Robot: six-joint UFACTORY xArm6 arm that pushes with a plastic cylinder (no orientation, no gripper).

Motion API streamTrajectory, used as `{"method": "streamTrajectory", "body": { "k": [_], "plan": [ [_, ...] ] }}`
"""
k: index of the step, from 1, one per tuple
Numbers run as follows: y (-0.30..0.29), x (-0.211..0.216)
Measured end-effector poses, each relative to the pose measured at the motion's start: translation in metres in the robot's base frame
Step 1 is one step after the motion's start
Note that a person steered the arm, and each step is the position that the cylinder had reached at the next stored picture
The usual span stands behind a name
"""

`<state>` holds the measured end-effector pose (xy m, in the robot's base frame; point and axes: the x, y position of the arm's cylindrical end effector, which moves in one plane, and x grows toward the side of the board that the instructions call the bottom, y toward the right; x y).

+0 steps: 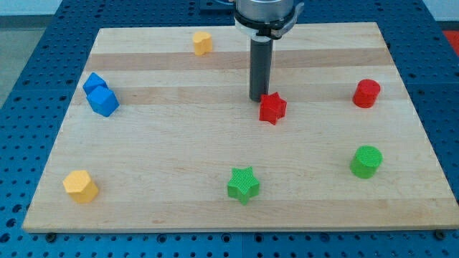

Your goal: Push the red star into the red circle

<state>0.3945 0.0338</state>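
The red star [272, 108] lies just right of the board's middle. The red circle [366, 94], a short red cylinder, stands near the view's right edge, a little higher in the view than the star. My tip [257, 98] rests on the board just to the upper left of the red star, touching or almost touching it. The rod rises straight up to the arm at the view's top.
On the wooden board [179, 143]: a green star [243, 185] at bottom centre, a green circle [366, 161] at lower right, a yellow block [202, 43] at the top, another yellow block [80, 186] at lower left, and two blue blocks [100, 95] touching at the left.
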Motion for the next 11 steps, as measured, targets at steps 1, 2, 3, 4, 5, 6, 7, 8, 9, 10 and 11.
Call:
{"method": "streamTrajectory", "body": {
  "k": [1,2,3,4,5,6,7,8,9,10,11],
  "plan": [
    [-0.001,0.004],
    [-0.023,0.010],
    [-0.019,0.039],
    [0.009,0.042],
    [0.048,0.042],
    [0.090,0.042],
    [0.121,0.042],
    [0.125,0.043],
    [0.121,0.043],
    [0.119,0.044],
    [0.103,0.046]
  ]
}}
